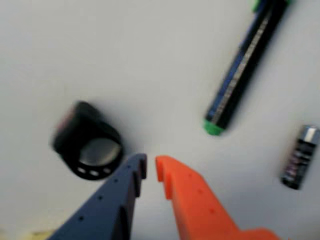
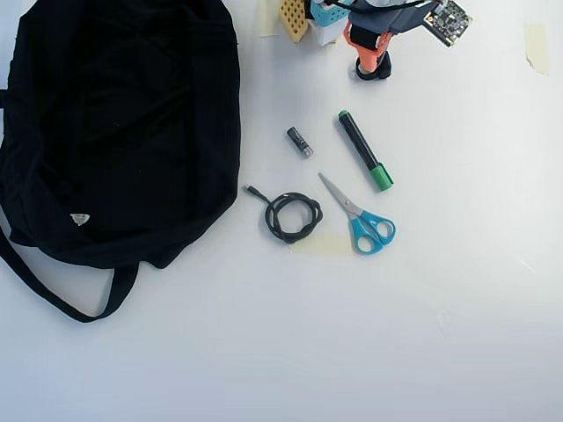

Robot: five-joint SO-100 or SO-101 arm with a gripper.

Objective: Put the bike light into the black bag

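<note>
While the gripper (image 1: 151, 167) hangs nearly closed and empty just beside the bike light (image 1: 89, 142) — blurry, seemingly untouched — it should open wider and shift left.

Between the black bag (image 2: 114, 123) and the claw (image 2: 374, 70) lies open bench (image 2: 264, 334). The battery (image 2: 299, 141), green-capped marker (image 2: 365, 150), coiled cable (image 2: 293, 216) and scissors (image 2: 361, 219) cluster below that lane. In the wrist view, bare surface separates the bike light (image 1: 88, 142) from the marker and battery.
</note>
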